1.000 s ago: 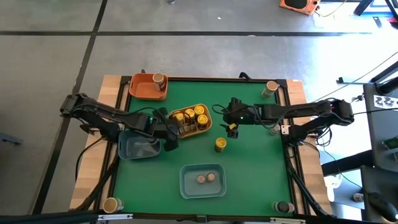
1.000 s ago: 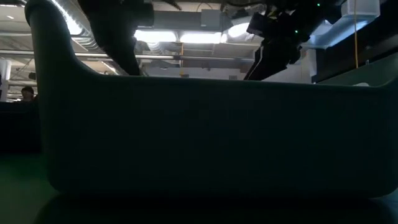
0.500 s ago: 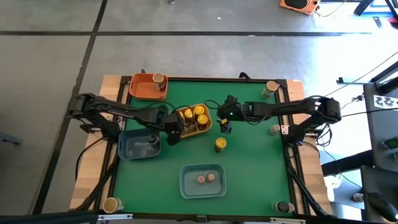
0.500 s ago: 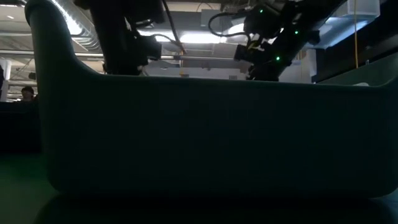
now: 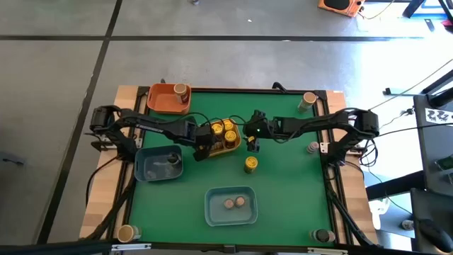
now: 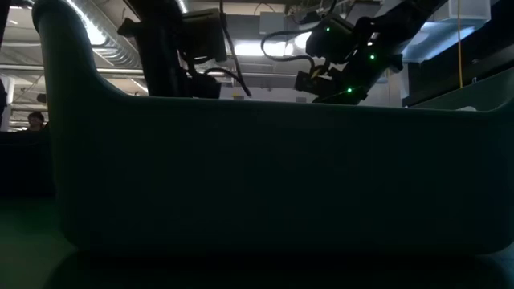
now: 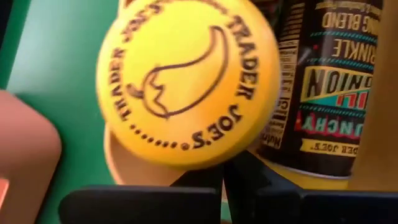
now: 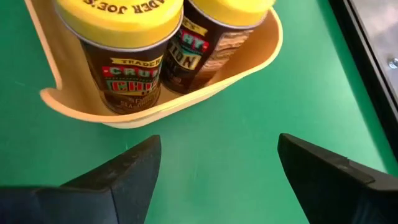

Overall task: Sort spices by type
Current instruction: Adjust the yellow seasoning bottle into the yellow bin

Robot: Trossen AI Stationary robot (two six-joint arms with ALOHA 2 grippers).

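Several yellow-lidded spice jars (image 5: 228, 127) stand in the yellow tray (image 5: 238, 144) at mid-table. Another yellow-lidded jar (image 5: 250, 164) stands alone on the green mat, just nearer than the tray. My left gripper (image 5: 200, 146) is at the tray's left end. In its wrist view its shut fingers (image 7: 205, 180) point at a jar's yellow lid (image 7: 186, 81) that faces the camera. My right gripper (image 5: 251, 142) is open and hovers over the mat at the tray's right end. Two upright jars (image 8: 127, 56) are in front of it. My left gripper's shut fingertips reach up to the lower edge of the yellow lid (image 7: 199, 158) of a jar at the tray's left end. The lid hides the tips, so I cannot tell whether they touch it.
The orange tray (image 5: 159, 104) at the far left holds one jar. A blue tray (image 5: 145, 172) by the left arm holds one, and the near blue tray (image 5: 212, 216) holds two tan-lidded jars. Single jars stand at the table's corners. A tray's dark wall (image 6: 257, 177) fills the low view.
My left gripper has come down at the yellow tray's left end. My right gripper has moved toward the table's left and closer to the tray's right end. No jar has visibly moved.
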